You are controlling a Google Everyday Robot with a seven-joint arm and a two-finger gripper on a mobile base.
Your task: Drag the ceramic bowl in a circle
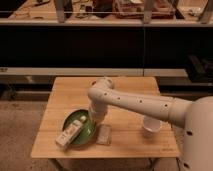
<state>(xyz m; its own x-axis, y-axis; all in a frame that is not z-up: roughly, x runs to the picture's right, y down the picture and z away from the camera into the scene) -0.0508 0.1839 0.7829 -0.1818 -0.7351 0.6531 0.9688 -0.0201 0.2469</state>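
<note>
Dragging looks under way: your gripper (94,121), pinched together, grips the right rim of the ceramic bowl (80,131), which sits left of the white cup (151,126). Circle not finished, you can guess.

lab or workshop: small light wooden table (125,90) on speckled hard floor (20,130), long dark workbench with metal shelf rail (75,70) behind, cluttered benchtop (125,7) above; white robot arm (140,102) over table.
</note>
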